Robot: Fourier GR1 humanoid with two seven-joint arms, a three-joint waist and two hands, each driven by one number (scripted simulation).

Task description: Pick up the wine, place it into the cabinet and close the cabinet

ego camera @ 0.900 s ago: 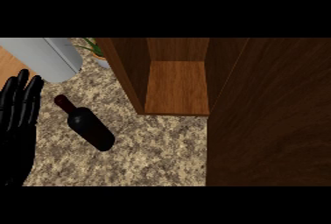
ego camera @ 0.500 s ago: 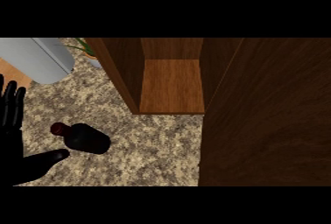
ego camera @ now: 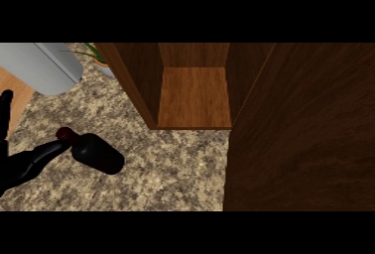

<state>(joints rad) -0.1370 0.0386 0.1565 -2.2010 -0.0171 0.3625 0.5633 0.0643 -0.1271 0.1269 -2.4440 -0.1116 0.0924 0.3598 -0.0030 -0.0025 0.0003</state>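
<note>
Shifted closer, the left hand (ego camera: 16, 168), fingers uncurled, touches the wine (ego camera: 99, 155) outside the cabinet (ego camera: 194, 99).

So the left hand (ego camera: 21, 166) is mostly chopped off by the left edge, and only its thumb side shows. Where the thumb meets the wine (ego camera: 97, 155) neck it's black on dark, so I can't tell if they touch. The grey appliance (ego camera: 40, 67) and plant (ego camera: 93, 51) run off the top, and the cabinet door (ego camera: 300, 134) runs off the right.
</note>
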